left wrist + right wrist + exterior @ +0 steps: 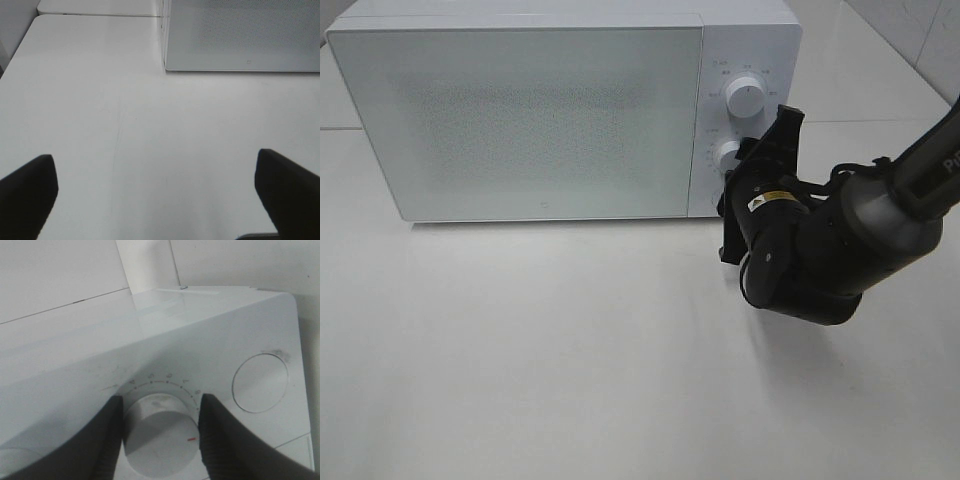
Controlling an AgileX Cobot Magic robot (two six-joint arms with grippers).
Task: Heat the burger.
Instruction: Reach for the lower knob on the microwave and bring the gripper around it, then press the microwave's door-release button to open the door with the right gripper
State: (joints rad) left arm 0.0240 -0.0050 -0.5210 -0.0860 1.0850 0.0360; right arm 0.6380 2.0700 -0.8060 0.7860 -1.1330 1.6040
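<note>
Your right gripper point(160, 442) is clamped across the lower dial point(157, 425) of the microwave point(760, 40) at the tabletop's point(570, 350) far edge, and the dial's axis points straight back at it. No burger shows; presumably it sits behind the closed door point(520, 120). Your left gripper point(155, 200) hangs spread wide, well away.

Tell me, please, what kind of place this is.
Probably a robot test bench set up like a kitchen. A white microwave stands on a plain white table, the right arm's black fingers clasp its lower dial, and pale wall tiles show behind.
</note>
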